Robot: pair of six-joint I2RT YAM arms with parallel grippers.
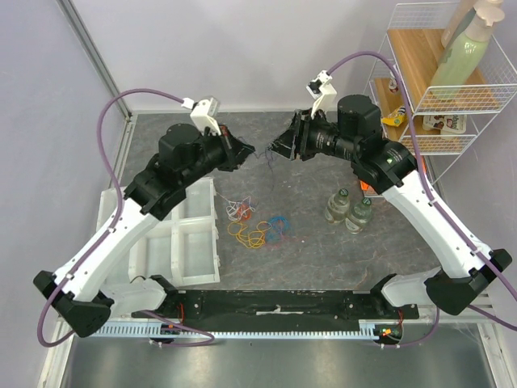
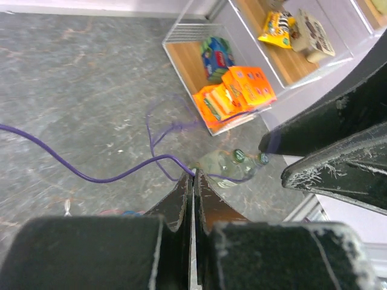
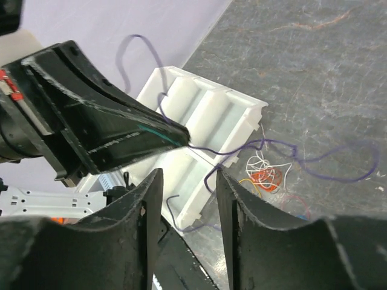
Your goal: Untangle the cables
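Table [image 1: 323, 259]: everything sits on it; arm bases at the near edge.
Tray [image 1: 198, 250]: near left, partly under the left arm.
Pile of cables [image 1: 254, 225]: middle of the table, just right of the tray, nearer than both grippers.
Bottles [image 1: 349, 208]: a pair side by side, right of the pile, beside the right arm.
Shelf rack [image 1: 414, 61]: far right corner, behind the bottles; packets on its lower shelves.
Left gripper [image 1: 246, 151]: above the far middle, facing the right gripper [image 1: 279, 145], close but apart.
Single cable [image 2: 100, 179]: pinched between the left fingers, trailing out over the table and across in front of the spread right fingers.
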